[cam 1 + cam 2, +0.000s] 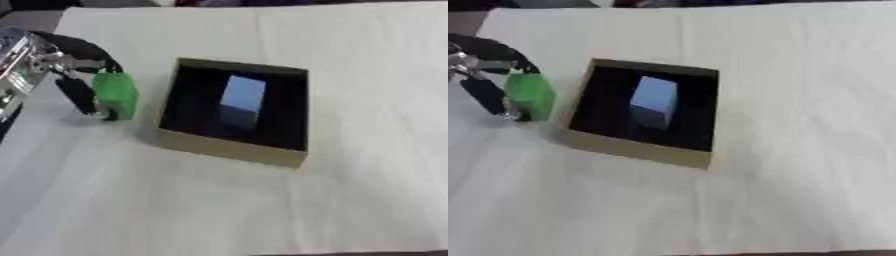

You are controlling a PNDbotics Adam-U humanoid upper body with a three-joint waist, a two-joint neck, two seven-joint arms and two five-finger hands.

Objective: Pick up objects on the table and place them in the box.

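One robot hand (pixel 74 80) pinches green block (pixel 116 95); silver wrist (pixel 17 60) clearer left.

This looks like a test room or lab, not a home. A table (pixel 367 100) is covered with a plain white cloth, and almost nothing is on it. There is just one open box (pixel 234 150), tan outside and black inside. A black and silver robot arm (pixel 26 60) reaches in from the left. The far edge is dark and blurry.
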